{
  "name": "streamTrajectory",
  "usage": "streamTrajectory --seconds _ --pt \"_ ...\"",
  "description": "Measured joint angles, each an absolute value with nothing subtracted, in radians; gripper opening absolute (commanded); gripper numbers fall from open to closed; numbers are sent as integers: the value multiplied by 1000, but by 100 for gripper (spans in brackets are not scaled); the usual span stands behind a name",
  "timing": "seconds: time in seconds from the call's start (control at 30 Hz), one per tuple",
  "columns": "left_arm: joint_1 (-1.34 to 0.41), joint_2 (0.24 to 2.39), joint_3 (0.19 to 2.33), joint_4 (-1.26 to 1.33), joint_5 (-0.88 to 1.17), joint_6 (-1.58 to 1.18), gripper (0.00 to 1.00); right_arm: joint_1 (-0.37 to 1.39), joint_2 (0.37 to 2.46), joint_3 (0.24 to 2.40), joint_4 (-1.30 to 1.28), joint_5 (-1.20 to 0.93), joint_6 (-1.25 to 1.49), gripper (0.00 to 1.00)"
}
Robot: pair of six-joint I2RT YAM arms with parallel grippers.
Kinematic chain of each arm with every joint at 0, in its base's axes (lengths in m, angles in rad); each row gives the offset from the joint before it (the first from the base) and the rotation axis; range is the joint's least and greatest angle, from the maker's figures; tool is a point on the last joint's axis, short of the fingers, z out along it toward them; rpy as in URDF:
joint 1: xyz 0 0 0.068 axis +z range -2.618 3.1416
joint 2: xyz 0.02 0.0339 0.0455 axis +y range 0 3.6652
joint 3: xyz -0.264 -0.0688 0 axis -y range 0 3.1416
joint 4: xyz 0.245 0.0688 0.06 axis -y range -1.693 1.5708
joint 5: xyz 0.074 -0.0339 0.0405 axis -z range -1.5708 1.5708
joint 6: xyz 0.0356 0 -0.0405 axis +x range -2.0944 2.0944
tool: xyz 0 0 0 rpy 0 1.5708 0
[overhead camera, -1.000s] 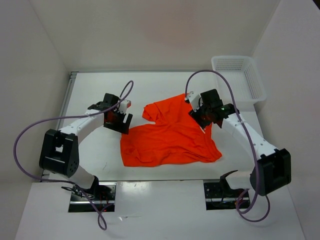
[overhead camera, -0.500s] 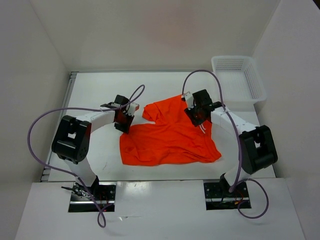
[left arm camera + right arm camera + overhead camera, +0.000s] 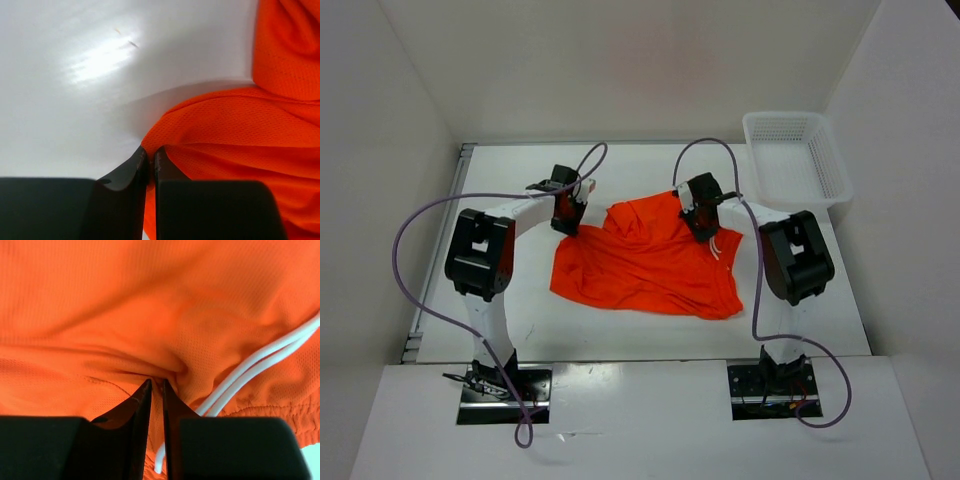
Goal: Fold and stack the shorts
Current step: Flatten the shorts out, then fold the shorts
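Orange shorts [image 3: 645, 262] spread out rumpled, left gripper [image 3: 149, 152] clamped on their far-left edge, right gripper [image 3: 156, 385] pinched onto their fabric beside white drawstring [image 3: 260, 365], mesh basket [image 3: 798, 150] beyond their right side

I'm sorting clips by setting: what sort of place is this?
Probably a lab robot cell: white table boxed by plain walls, left arm and right arm mounted at its near edge, orange shorts and a mesh basket on it.

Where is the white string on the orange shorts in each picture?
Top external: white drawstring at the right edge of the orange shorts, right of centre.
Left wrist: not in it.
Right wrist: lower right, beside the jaws.
Shared landmark: the orange shorts, in all three.
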State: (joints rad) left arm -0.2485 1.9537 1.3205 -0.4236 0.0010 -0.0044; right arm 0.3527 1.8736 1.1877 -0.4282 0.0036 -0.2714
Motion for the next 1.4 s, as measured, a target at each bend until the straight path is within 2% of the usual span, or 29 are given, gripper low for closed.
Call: streamTrajectory --seconds 0.1,0.17,0.2,0.27,0.4,0.5,0.6,0.83,1.0,1.07,1.4 --pt "-215 2007 1396 -421 -20 -4 11 353 1960 1300 -414 21 -258 17" --pt "-189 2037 1441 -421 -31 -4 18 353 2022 1387 -408 38 -241 15" --pt "-176 2050 1464 -425 -35 -4 24 353 2053 1434 -405 47 -230 15" --pt "-156 2070 1503 -427 -41 -1 54 353 2108 1522 -400 60 -213 15" --pt "-123 2055 1545 -445 -43 -1 78 361 2158 1686 -403 66 -194 21" --pt "-119 1984 1544 -472 -44 -4 79 374 2136 1771 -397 52 -186 32" --pt "-119 1858 1529 -498 -43 -3 79 397 2042 1757 -403 27 -173 35" --pt "-145 1534 1319 -569 39 -6 67 411 1633 1404 -462 -23 -203 35" --pt "-173 1576 1155 -622 93 -3 67 375 1586 1203 -512 -67 -210 37" --pt "-172 1610 1132 -639 102 -3 70 342 1598 1142 -544 -72 -211 39" --pt "-173 1677 1127 -594 157 -4 71 275 1606 1062 -563 -85 -233 39"
